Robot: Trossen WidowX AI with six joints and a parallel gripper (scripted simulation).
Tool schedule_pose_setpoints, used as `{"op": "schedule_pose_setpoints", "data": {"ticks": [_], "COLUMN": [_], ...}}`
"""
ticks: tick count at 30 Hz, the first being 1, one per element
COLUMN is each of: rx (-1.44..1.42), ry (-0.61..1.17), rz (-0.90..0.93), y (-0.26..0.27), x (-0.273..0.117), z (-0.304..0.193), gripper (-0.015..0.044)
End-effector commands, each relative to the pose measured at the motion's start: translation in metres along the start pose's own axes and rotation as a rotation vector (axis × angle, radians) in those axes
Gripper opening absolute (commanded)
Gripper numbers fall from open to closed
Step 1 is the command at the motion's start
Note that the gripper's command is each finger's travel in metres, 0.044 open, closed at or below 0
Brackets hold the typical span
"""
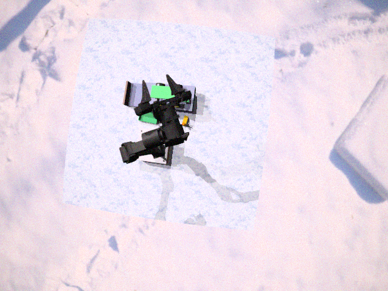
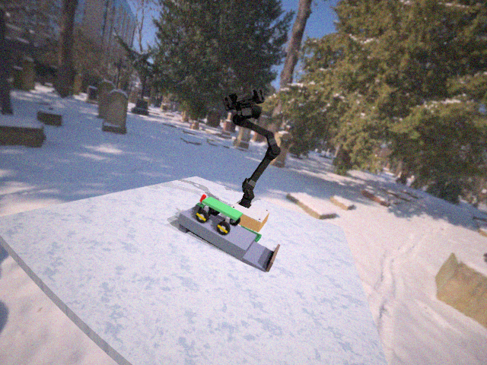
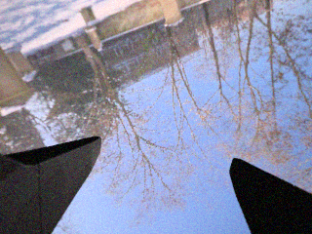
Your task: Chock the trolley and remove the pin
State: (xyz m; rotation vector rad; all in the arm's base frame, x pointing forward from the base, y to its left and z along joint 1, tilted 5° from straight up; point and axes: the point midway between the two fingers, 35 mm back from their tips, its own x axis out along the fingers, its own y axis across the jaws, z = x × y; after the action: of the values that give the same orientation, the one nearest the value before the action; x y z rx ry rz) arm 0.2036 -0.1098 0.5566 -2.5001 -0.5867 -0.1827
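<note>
The wide-open, empty end effector [image 1: 154, 77] [image 2: 244, 94] [image 3: 166, 154] could, descending carelessly, knock the unchocked green-topped trolley [image 1: 161, 91] [image 2: 221, 207] downhill.

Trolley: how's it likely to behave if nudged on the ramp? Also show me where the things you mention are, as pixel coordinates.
Trolley [image 1: 160, 91] [image 2: 221, 207] likely rolls downhill readily: round wheels on a slope. Its flat deck looks rigid, so a push probably moves it whole. Tipping seems less likely, with wheels spread wide.

Matt, smooth-looking green plastic tops the trolley [image 1: 161, 91] [image 2: 221, 207]; a wood-like brown board [image 1: 126, 93] [image 2: 272, 257] caps the smooth matt ramp [image 1: 135, 94] [image 2: 236, 243].
</note>
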Motion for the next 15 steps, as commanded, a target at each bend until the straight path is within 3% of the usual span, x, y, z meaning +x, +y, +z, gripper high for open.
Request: {"op": "schedule_pose_setpoints", "data": {"ticks": [1, 8, 15], "rx": [0.017, 0.661, 1.353], "ry": [0.004, 0.167, 0.371], "rz": [-0.001, -0.027, -0.026], "y": [0.001, 0.048, 0.119], "x": [0.000, 0.003, 0.004], "z": [-0.001, -0.020, -0.019], "gripper": [0.0374, 0.0190, 0.0190]}}
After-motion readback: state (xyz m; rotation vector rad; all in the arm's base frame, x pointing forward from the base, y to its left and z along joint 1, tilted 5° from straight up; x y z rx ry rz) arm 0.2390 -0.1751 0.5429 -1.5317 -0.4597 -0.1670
